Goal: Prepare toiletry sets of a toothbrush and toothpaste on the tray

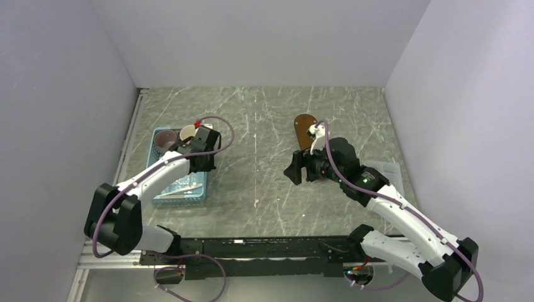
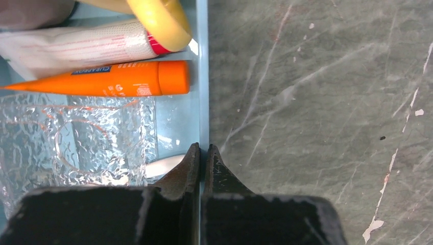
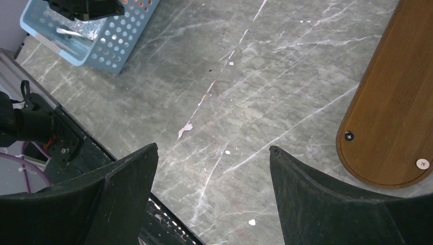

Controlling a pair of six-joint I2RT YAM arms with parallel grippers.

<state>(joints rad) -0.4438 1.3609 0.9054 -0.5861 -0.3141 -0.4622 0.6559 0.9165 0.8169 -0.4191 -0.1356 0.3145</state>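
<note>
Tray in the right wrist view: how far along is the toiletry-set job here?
Done: nothing; the visible part of the tray is bare. In hand: the left tool is shut right at the blue basket wall, gripping it; the orange toothpaste lies inside the basket. The right tool is open and empty beside the tray. Left: every set has yet to be laid out.

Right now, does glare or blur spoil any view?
Left wrist view: the crinkled clear wrap glints white, obscuring what's inside; the toothpaste is sharp. Right wrist view: tray crisp, right claw a dark silhouette. Top view: even light, soft shadows.
</note>
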